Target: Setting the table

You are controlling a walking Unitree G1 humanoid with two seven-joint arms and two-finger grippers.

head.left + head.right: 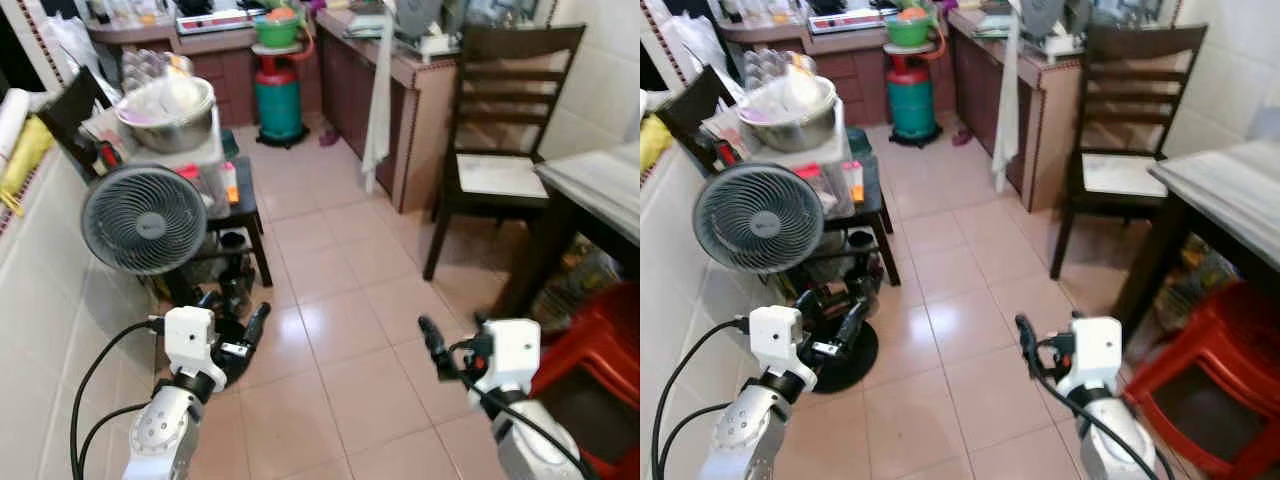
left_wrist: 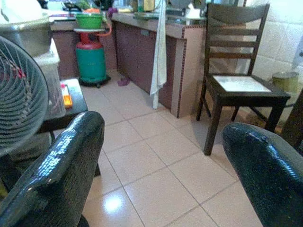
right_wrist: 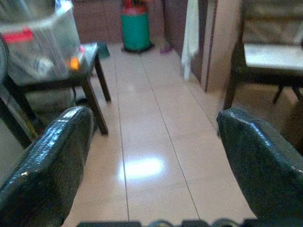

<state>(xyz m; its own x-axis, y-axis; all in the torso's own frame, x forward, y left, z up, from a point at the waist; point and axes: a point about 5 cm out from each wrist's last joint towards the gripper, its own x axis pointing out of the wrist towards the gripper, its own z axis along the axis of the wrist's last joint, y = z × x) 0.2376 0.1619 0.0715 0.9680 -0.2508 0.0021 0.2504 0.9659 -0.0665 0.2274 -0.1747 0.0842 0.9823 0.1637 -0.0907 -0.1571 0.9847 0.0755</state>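
No text, label, brand or number can be read anywhere in these pictures. The round badge at the hub of the fan [image 1: 143,220] is a pale blur with no letters to make out. The clear plastic box [image 3: 40,47] on the low dark table [image 3: 71,80] carries a red strip (perhaps a label) but any printing on it is smeared beyond reading. The small orange packet [image 2: 66,98] lying on that table is likewise too small and soft to show words. The green gas cylinder [image 1: 279,100] shows no legible marking on its side.
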